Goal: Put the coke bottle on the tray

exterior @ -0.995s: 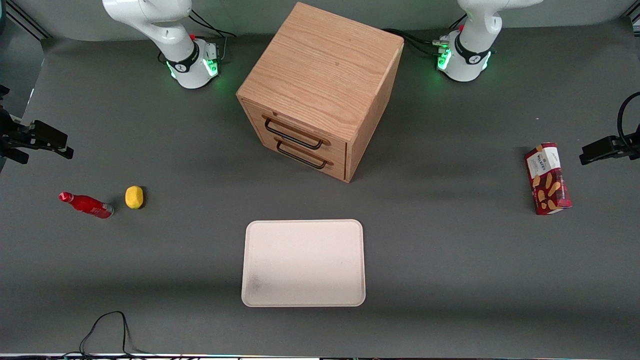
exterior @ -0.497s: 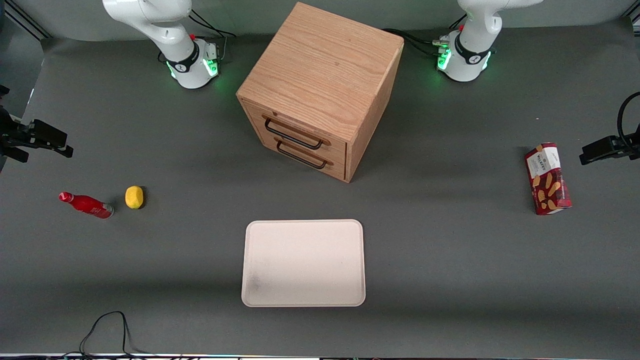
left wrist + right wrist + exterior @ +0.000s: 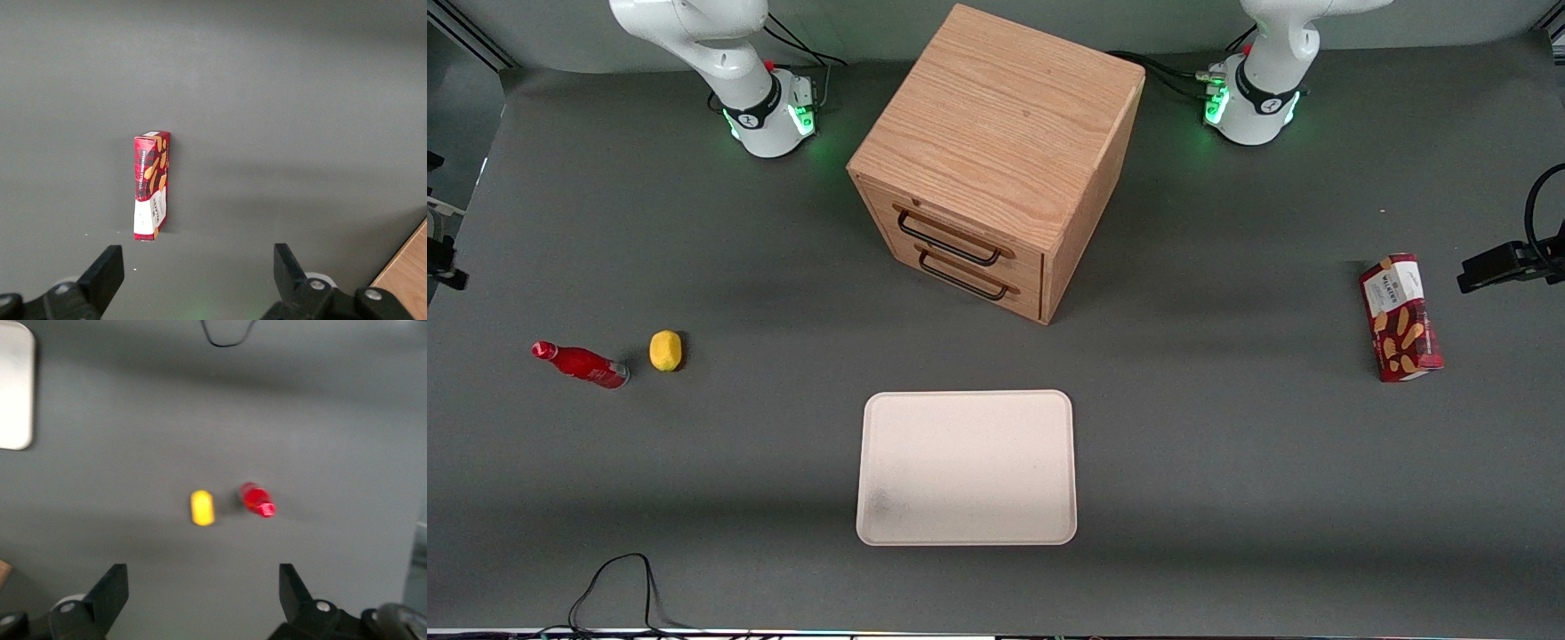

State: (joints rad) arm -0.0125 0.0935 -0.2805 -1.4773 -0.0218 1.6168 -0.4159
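While it hangs high above the counter [image 3: 1227, 444], the gripper [image 3: 203, 590] has its jaws spread wide, holding nothing. Below them lie the coke bottle [image 3: 256, 499] and a lemon [image 3: 202, 507], well apart from the tray [image 3: 967, 467].

arm: my right arm [image 3: 694, 27] glossy white, black ring at base, green lights, small red spot, black cables | gripper [image 3: 203, 600]: high over the table, two dark wedge fingers [image 3: 110, 590] set apart, round screw heads
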